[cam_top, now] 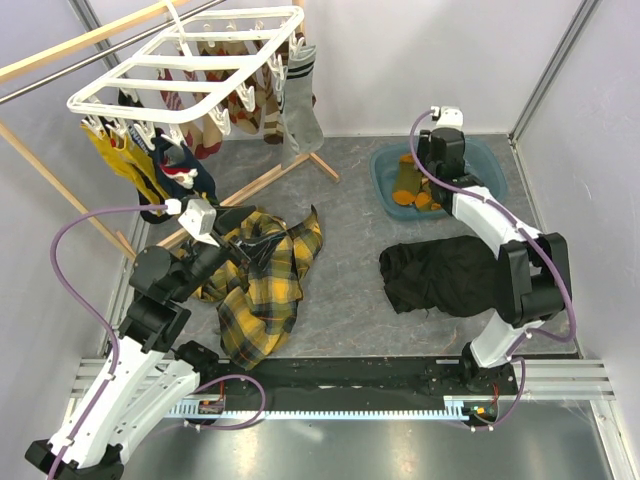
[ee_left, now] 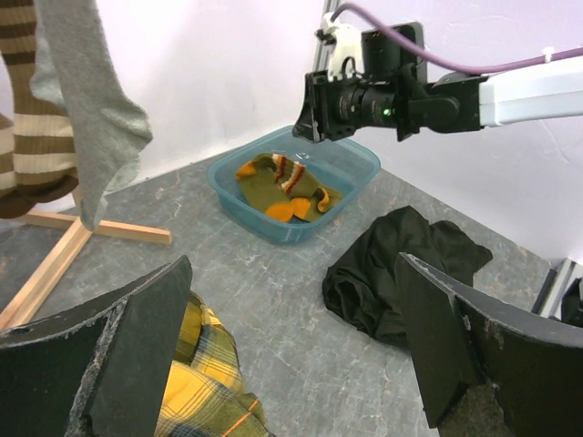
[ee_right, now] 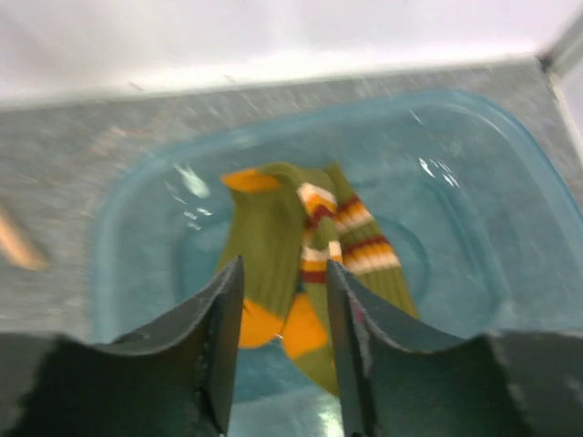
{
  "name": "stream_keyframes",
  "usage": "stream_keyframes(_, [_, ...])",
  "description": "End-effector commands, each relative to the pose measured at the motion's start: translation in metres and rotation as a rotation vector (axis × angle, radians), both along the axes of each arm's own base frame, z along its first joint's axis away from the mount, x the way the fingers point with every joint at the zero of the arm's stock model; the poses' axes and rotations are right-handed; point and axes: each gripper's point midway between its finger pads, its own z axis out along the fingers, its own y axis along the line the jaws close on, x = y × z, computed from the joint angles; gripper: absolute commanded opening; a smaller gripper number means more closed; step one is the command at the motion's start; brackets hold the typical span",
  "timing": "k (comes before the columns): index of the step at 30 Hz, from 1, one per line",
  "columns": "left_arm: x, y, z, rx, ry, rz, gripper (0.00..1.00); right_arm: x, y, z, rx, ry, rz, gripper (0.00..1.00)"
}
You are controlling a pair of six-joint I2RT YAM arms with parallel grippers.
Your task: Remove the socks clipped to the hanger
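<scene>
The white grid hanger (cam_top: 190,60) hangs at the top left with several socks clipped under it: mustard ones (cam_top: 120,160), a navy one (cam_top: 185,178), brown ones (cam_top: 215,125) and a grey one (cam_top: 298,100). The grey sock (ee_left: 91,109) also dangles at the left of the left wrist view. Two olive-orange striped socks (ee_right: 301,264) lie loose in the blue tub (ee_right: 510,228). My right gripper (ee_right: 284,300) hovers over them, open, nothing between its fingers. My left gripper (ee_left: 293,273) is open wide and empty above the plaid cloth.
A yellow plaid cloth (cam_top: 265,285) lies under the left arm and a black garment (cam_top: 440,275) lies in front of the tub (cam_top: 480,160). The wooden rack's foot (cam_top: 270,180) crosses the floor below the hanger. Walls close in on three sides.
</scene>
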Motion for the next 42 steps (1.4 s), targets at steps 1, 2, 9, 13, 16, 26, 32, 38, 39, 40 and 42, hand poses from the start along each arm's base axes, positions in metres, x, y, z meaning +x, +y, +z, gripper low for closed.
stream_keyframes(1, [0.002,0.007,0.006,0.000,-0.032,0.039,0.99,0.000,0.040,0.090,0.133,-0.179,0.155,0.50])
stream_keyframes(2, [0.001,0.007,0.007,-0.003,-0.036,0.040,0.99,-0.003,0.050,0.098,0.152,-0.200,0.195,0.51])
stream_keyframes(9, [0.004,0.010,0.006,-0.002,-0.032,0.062,0.99,-0.061,0.153,0.184,0.265,-0.431,0.545,0.55])
stream_keyframes(13, [0.005,0.010,0.005,-0.002,-0.030,0.065,0.99,-0.102,0.206,0.215,0.273,-0.530,0.701,0.57])
stream_keyframes(16, [0.005,0.010,0.004,-0.001,-0.027,0.066,0.99,-0.123,0.235,0.224,0.316,-0.558,0.775,0.60])
stream_keyframes(26, [0.005,0.008,0.002,0.004,-0.023,0.057,0.99,-0.124,0.301,0.206,0.238,-0.578,0.841,0.73])
stream_keyframes(32, [0.005,0.009,0.002,0.000,-0.021,0.061,0.99,-0.108,0.331,0.206,0.155,-0.595,0.794,0.74])
stream_keyframes(38, [0.006,0.009,0.001,0.002,-0.022,0.065,0.99,-0.084,0.337,0.200,0.062,-0.582,0.633,0.65])
stream_keyframes(39, [0.006,0.010,0.001,0.002,-0.022,0.066,0.99,-0.082,0.335,0.199,0.053,-0.578,0.613,0.52])
stream_keyframes(40, [0.006,0.010,0.002,0.000,-0.023,0.066,0.99,-0.080,0.333,0.198,0.049,-0.575,0.585,0.44])
stream_keyframes(42, [0.005,0.009,0.003,0.001,-0.024,0.060,0.99,-0.080,0.330,0.197,0.044,-0.573,0.563,0.15])
